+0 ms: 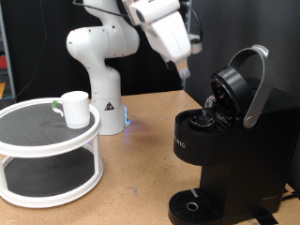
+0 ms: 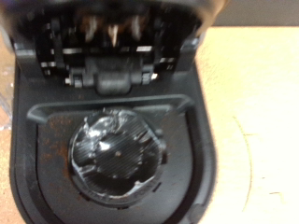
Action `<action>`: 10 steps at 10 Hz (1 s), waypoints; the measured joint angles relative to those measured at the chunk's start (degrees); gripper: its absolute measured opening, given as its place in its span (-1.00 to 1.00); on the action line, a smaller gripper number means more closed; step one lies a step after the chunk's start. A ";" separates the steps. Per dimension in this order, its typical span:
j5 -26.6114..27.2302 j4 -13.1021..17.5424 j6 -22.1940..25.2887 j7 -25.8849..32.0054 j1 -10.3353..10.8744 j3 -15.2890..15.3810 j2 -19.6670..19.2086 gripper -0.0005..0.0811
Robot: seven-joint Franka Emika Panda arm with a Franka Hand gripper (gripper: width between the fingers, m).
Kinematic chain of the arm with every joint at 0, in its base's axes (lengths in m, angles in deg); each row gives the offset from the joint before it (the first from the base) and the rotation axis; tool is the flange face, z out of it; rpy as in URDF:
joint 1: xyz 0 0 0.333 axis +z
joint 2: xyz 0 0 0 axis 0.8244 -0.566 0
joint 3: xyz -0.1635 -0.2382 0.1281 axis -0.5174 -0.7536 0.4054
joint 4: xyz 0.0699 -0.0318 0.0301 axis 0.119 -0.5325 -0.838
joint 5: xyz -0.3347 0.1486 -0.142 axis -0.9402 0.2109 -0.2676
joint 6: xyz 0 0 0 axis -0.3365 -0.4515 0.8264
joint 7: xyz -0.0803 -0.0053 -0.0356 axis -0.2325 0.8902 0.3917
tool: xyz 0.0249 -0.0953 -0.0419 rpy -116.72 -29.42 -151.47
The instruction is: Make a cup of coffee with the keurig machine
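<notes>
The keurig machine stands at the exterior view's right with its lid and grey-silver handle raised. My gripper hangs just above and to the left of the open pod chamber, touching nothing. The wrist view looks straight down into the chamber, where a dark pod with a crinkled foil top sits in the holder; no fingers show there. The small white mug stands upright on the top shelf of a round white rack at the left, far from the machine. The round drip tray holds nothing.
The white robot arm base stands behind the rack at the back of the wooden table. The rack has two tiers with dark mats. A black curtain closes the background.
</notes>
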 joint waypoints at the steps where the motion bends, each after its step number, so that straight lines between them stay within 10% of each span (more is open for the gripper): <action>1: 0.09 1.53 1.92 -0.13 -0.01 -0.53 0.29 0.99; 10: 2.73 5.48 5.63 -2.47 0.95 -0.21 0.49 0.99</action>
